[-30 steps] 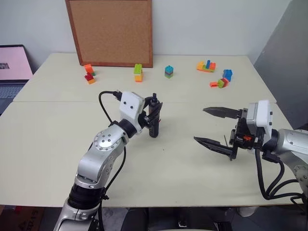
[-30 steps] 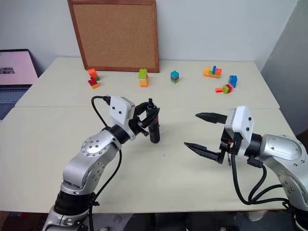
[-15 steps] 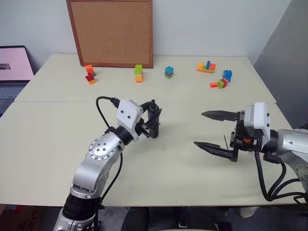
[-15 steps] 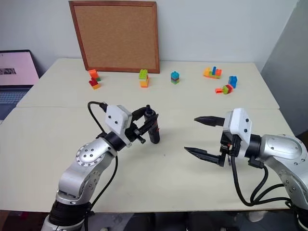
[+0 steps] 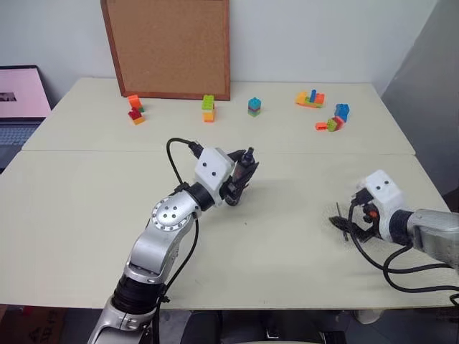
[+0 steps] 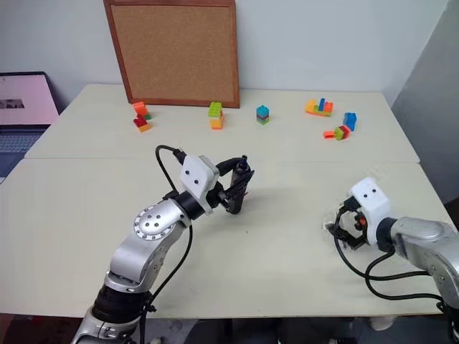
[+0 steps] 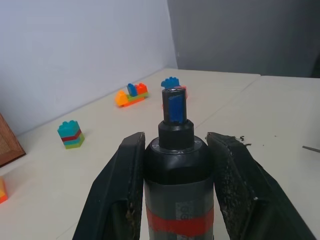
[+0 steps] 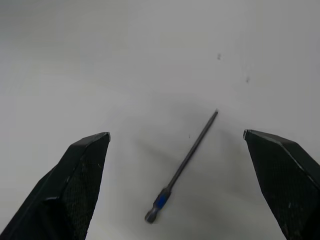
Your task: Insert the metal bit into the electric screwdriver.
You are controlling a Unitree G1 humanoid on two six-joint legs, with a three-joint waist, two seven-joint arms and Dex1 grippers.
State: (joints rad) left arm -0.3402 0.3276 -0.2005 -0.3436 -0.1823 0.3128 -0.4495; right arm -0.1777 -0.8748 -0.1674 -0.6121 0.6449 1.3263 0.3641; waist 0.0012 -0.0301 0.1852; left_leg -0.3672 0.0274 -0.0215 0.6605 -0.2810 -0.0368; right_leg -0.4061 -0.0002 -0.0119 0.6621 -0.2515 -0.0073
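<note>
My left gripper (image 5: 242, 178) is shut on the electric screwdriver (image 7: 176, 167), a black cylinder with a red band. It holds the tool above the middle of the table, tilted, with the narrow tip end (image 5: 249, 153) pointing up and away. The metal bit (image 8: 185, 161), a thin grey rod with a blue ring near one end, lies flat on the table. My right gripper (image 5: 344, 223) points down at the right side of the table. Its fingers (image 8: 82, 170) stand open on either side of the bit, apart from it.
A cork board (image 5: 166, 46) leans on the back wall. Several toy brick stacks (image 5: 207, 108) (image 5: 252, 107) (image 5: 308, 98) (image 5: 133, 110) sit along the far side of the table (image 5: 86, 208). A laptop (image 5: 20, 97) stands off the table's left edge. A grey wall (image 5: 430, 93) is close on the right.
My right gripper has tipped from level to pointing down and sunk to the right, over the bit, still open. The left gripper has shifted right with the screwdriver, which now leans more.
</note>
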